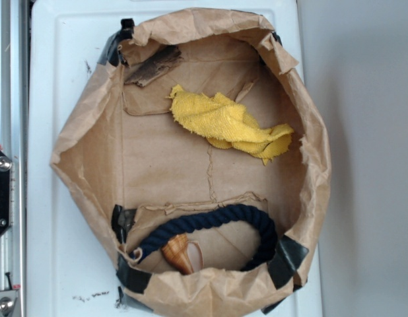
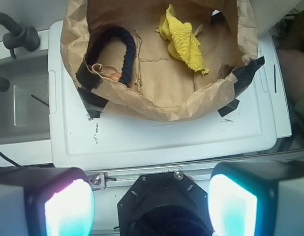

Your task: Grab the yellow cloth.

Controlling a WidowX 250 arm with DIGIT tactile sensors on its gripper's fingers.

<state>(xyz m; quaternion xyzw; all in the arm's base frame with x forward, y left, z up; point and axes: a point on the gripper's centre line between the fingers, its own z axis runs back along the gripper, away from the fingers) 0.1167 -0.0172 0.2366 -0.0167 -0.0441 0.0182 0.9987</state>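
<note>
The yellow cloth (image 1: pixel 230 125) lies crumpled on the floor of an open brown paper bag (image 1: pixel 85 132), toward its upper right in the exterior view. In the wrist view the cloth (image 2: pixel 184 44) sits at the top, inside the bag (image 2: pixel 162 105). My gripper (image 2: pixel 151 206) is open and empty, its two glowing pads (image 2: pixel 68 209) wide apart at the bottom of the wrist view, well short of the bag and above the robot's black base. The gripper does not show in the exterior view.
A thick navy rope (image 1: pixel 217 221) curves along the bag's near side, with a small tan-orange shell-shaped object (image 1: pixel 177 254) inside its arc. A brown scrap (image 1: pixel 154 66) lies near the bag's far wall. The bag stands on a white tray (image 1: pixel 59 277). A grey sink (image 2: pixel 19 108) is left of it.
</note>
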